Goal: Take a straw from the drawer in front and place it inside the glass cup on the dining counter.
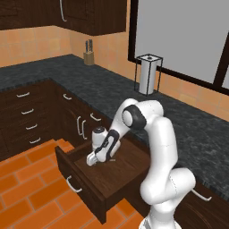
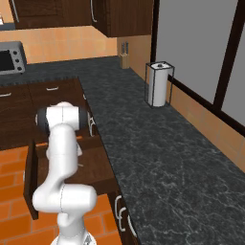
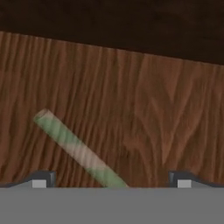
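Straw [image 3: 78, 151] lies flat on the wooden floor of the drawer [image 1: 123, 172], slanting across the hand view from upper left down toward bottom centre. Pale with greenish bands. Its lower end runs out of sight at the bottom edge, between the two fingertips [image 3: 41, 178].

Drawer is pulled well out from the dark cabinet run, curved silver handle [image 1: 73, 184] on its front. Inside floor is brown wood grain, with a darker back wall above it in the hand view.

Room: orange tile floor [image 1: 31, 188] below the drawer. Black speckled counter [image 1: 134, 96] wraps an L-shaped corner over the dark cabinets. On it, a paper towel holder [image 1: 148, 74] near the window, a knife block [image 1: 89, 53] farther back in the corner. Orange tiled wall behind. A toaster oven [image 2: 12, 57] sits at the far left in the right base view.

Gripper [image 1: 92, 157] reaches down into the drawer, just above its floor. Fingers spread wide, one tip on each side of the straw's lower end, nothing pinched; whether they touch the floor, cannot tell.
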{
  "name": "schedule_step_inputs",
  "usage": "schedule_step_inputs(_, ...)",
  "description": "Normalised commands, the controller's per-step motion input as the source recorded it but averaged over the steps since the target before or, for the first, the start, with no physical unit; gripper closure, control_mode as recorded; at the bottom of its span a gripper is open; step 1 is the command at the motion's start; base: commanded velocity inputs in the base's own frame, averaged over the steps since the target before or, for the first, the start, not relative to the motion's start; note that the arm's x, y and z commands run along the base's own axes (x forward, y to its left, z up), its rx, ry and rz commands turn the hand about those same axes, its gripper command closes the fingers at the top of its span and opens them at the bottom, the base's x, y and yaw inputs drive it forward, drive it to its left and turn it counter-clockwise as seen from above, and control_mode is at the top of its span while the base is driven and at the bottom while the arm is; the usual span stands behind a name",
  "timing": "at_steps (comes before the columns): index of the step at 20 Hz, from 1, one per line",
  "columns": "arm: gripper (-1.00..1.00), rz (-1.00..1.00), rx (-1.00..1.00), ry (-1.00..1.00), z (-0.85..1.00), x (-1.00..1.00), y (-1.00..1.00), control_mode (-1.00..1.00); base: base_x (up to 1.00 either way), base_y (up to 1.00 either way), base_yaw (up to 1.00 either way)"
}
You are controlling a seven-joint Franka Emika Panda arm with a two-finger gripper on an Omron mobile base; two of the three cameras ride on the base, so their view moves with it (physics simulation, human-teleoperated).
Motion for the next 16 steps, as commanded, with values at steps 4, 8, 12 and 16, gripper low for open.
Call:
schedule_step_inputs(4, -1.0, 0.08, 0.03, 0.09, -0.32, 0.31, 0.0, -1.0, 0.0, 0.0, 0.0)
schedule_step_inputs(8, -1.0, 0.06, 0.02, 0.09, -0.34, 0.32, 0.0, -1.0, 0.0, 0.0, 0.0)
schedule_step_inputs(12, 1.0, 0.04, 0.0, 0.1, -0.52, 0.12, 0.06, -1.0, 0.0, 0.0, 0.0)
schedule_step_inputs(16, 1.0, 0.03, 0.0, 0.01, -0.53, -0.03, 0.11, -1.0, 0.0, 0.0, 0.0)
